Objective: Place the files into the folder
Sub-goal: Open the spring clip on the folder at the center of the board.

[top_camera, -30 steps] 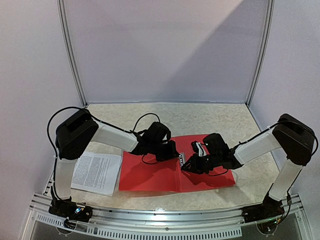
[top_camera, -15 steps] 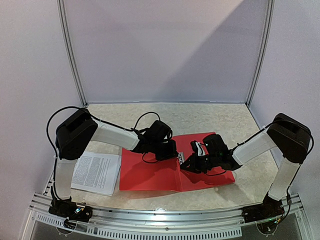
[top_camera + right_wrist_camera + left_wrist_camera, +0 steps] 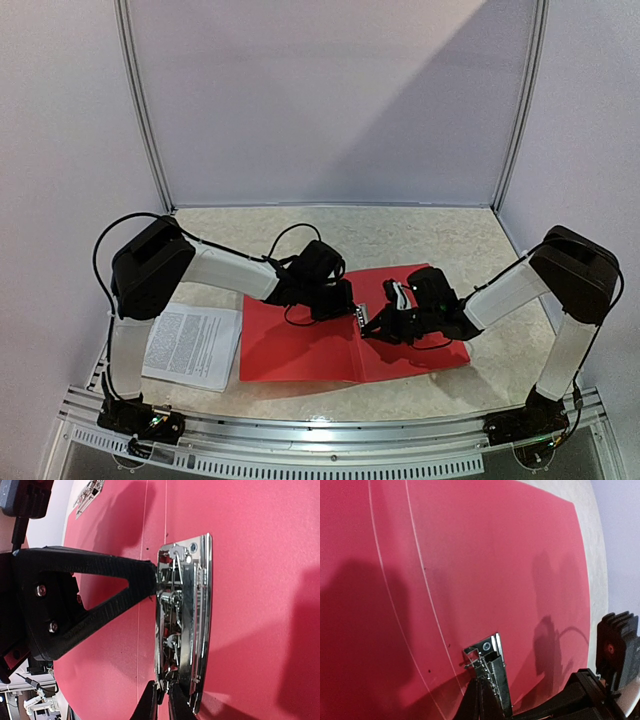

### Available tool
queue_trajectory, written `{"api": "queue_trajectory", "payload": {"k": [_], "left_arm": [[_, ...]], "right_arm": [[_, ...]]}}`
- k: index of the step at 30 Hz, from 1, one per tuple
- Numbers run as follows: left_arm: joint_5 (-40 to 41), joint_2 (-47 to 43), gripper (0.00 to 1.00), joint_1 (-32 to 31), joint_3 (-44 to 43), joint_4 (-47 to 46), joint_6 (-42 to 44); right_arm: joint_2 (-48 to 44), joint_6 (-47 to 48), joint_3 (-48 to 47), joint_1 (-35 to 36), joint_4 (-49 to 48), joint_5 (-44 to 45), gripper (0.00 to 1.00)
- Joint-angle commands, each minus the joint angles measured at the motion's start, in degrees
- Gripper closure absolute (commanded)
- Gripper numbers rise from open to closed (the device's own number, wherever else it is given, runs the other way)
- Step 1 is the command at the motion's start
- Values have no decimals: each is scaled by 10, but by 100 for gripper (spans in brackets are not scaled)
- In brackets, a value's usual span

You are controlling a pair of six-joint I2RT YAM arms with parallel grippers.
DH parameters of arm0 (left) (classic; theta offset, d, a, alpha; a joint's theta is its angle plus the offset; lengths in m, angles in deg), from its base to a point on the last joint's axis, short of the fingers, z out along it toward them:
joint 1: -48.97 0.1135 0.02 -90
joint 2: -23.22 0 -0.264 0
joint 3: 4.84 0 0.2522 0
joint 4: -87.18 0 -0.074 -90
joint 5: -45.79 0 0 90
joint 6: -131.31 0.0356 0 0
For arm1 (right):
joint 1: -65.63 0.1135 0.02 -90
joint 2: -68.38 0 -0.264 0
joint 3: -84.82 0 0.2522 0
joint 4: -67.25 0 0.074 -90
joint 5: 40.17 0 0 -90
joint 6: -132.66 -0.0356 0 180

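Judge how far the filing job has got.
Done: the flat red plastic folder lies open. In hand: the shut left hand touches the silver metal clip inside while the right hand pinches its end. Left: the white printed paper sheet lies beside the folder, not yet filed.

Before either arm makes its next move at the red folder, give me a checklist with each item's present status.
1. The folder lies open and flat on the table: ok.
2. The left gripper is shut, with its tip against the metal clip by the spine: ok.
3. The right gripper has a firm hold on the clip: cannot tell. Its tips are close together at the clip's end, but the contact is unclear.
4. The clip is open enough to take paper: cannot tell.
5. The files are inside the folder: not ok. They lie on the table to the left of it, under the left arm.
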Motion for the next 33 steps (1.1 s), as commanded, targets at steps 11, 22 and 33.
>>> {"api": "queue_trajectory", "payload": {"k": [11, 22, 33], "left_arm": [[8, 18, 100, -8, 7, 52, 10], [4, 22, 100, -7, 7, 48, 6], [8, 23, 100, -6, 8, 50, 4]], "right_arm": [[34, 2, 7, -7, 71, 36, 98], [61, 53, -34, -7, 129, -10, 92], [52, 56, -28, -7, 136, -34, 93]]}}
